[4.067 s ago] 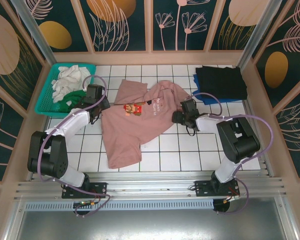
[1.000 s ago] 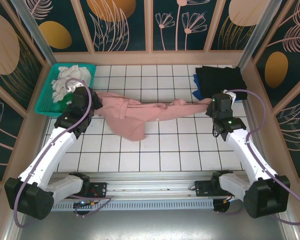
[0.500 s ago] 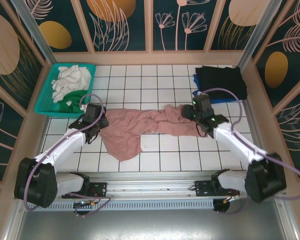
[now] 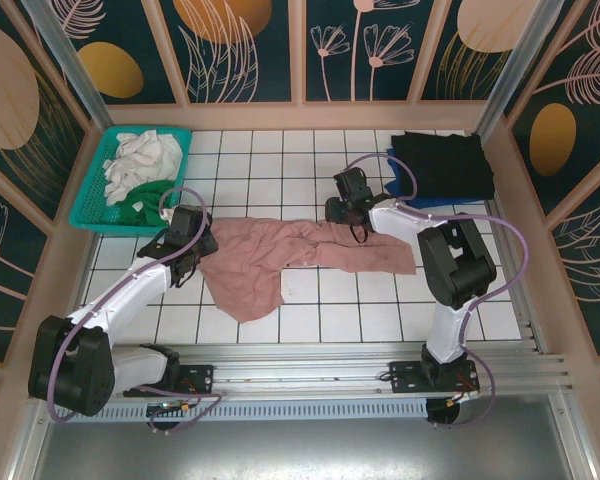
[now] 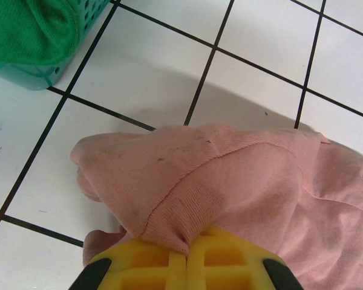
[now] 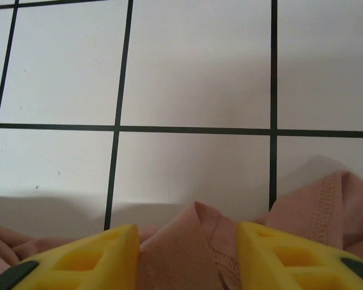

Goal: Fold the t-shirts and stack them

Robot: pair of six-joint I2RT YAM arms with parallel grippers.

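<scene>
A dusty-pink t-shirt (image 4: pixel 280 255) lies crumpled in a long band across the middle of the tiled table. My left gripper (image 4: pixel 202 243) is shut on the shirt's left end; in the left wrist view the yellow fingers (image 5: pixel 186 254) pinch a ribbed fold of pink cloth (image 5: pixel 230 181). My right gripper (image 4: pixel 348 222) is at the shirt's far edge near its middle. Its yellow fingers (image 6: pixel 187 229) stand apart, with a raised fold of pink cloth (image 6: pixel 193 251) between them. The print is hidden in the folds.
A teal basket (image 4: pixel 90 205) at the back left holds a white t-shirt (image 4: pixel 140 160) and a green one (image 4: pixel 150 195), also seen by the left wrist (image 5: pixel 30 30). A folded black t-shirt (image 4: pixel 442 162) lies on a blue one (image 4: pixel 410 195) at the back right.
The shirt, stretched in the air a second ago, now lies on the table. My right gripper let go of its right end and moved left to the far edge.
</scene>
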